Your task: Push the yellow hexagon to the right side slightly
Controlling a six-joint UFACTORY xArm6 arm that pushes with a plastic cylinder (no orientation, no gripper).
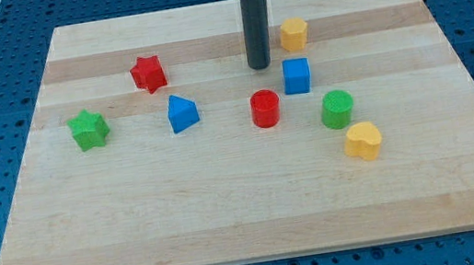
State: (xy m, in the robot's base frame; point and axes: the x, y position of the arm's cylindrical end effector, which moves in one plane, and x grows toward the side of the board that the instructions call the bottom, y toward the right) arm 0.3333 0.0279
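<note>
The yellow hexagon (294,32) sits near the view's top, right of centre, on the wooden board (229,208). My tip (260,65) is at the end of the dark rod, a little to the left of and slightly below the yellow hexagon, with a small gap between them. The blue cube (296,76) lies just below the hexagon, to the right of my tip. The red cylinder (264,108) lies below my tip.
A red star (147,73) and a green star (88,129) lie at the view's left, with a blue triangle (182,113) between them and the centre. A green cylinder (337,109) and a yellow heart (363,141) lie at the lower right.
</note>
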